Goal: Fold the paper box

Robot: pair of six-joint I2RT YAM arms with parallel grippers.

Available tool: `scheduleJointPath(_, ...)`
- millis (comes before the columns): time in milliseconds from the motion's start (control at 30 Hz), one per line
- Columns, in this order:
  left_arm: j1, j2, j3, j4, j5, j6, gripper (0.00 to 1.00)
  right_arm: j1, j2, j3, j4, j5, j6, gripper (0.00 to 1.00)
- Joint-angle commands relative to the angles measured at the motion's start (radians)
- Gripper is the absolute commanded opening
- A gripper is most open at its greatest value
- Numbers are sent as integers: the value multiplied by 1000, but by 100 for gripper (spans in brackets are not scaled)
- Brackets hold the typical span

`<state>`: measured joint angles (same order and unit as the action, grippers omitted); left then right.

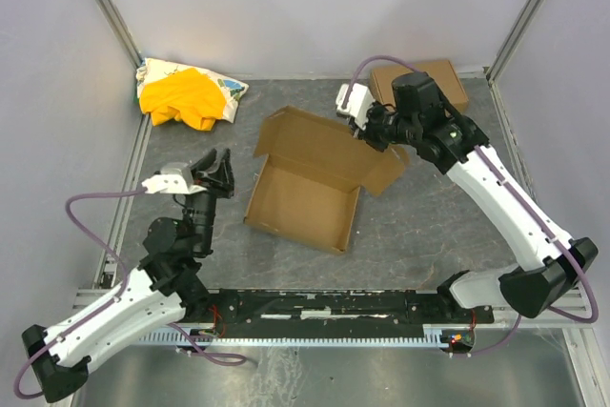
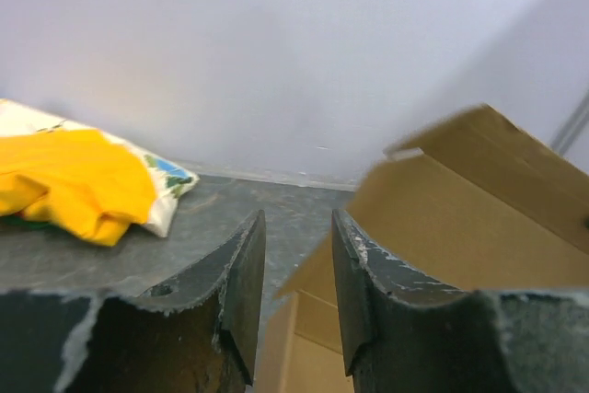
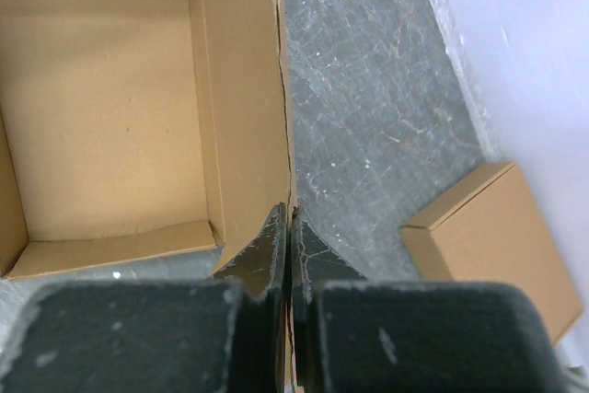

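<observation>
On the grey table [image 1: 429, 226], near its middle, sits the paper box [image 1: 305, 193]: a shallow brown cardboard tray with its side walls up and its lid panel [image 1: 319, 140] raised at the far side, side flaps splayed, not yet closed. The right claw [image 1: 360, 129] reaches in from the far right and is pinched together on the free edge of that lid panel; the left claw [image 1: 221, 171] hovers just left of the tray, jaws parted with nothing between them.

As a judgement, the box should be light and thin, stiff across each panel yet ready to bend along its creases; it will likely slide on the table if pushed on one side only, and its edges may crumple under a hard pinch; the best hold seems to be a panel edge away from the creases, with the other claw steadying the tray.

The right wrist view alone shows cardboard running between the closed fingers [image 3: 267, 246]; the overhead view hides that contact. The left wrist view confirms the open gap, and shows the yellow-and-white cloth heap [image 2: 74, 181] beyond; a small ready-made cardboard box [image 3: 488, 236] lies apart, at the far right.
</observation>
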<state>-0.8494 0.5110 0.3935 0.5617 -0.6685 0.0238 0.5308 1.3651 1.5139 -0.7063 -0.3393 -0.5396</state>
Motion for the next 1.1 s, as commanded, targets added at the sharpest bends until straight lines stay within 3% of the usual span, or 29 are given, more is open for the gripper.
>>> scheduleJointPath(0, 0, -17, 122, -310, -174, -72, 42, 67, -46, 20, -36, 85, -213, 1)
scheduleJointPath(167, 1, 99, 239, -411, -149, -93, 47, 102, -51, 52, -95, 89, -344, 1)
scheduleJointPath(300, 13, 225, 313, -473, -159, -168, 50, 131, -59, 55, -86, 106, -333, 1)
scheduleJointPath(433, 42, 290, 279, -538, -127, -389, 47, 185, -80, -4, -20, 184, -296, 1)
scheduleJointPath(600, 44, 239, 138, -491, -129, -582, 41, 285, -129, -140, 87, 357, -322, 1)
scheduleJointPath(800, 46, 182, 75, -471, -109, -613, 38, 390, -151, -263, 193, 533, -302, 1)
scheduleJointPath(1067, 49, 270, 80, -422, -74, -562, 39, 415, -195, -359, 284, 543, -239, 2)
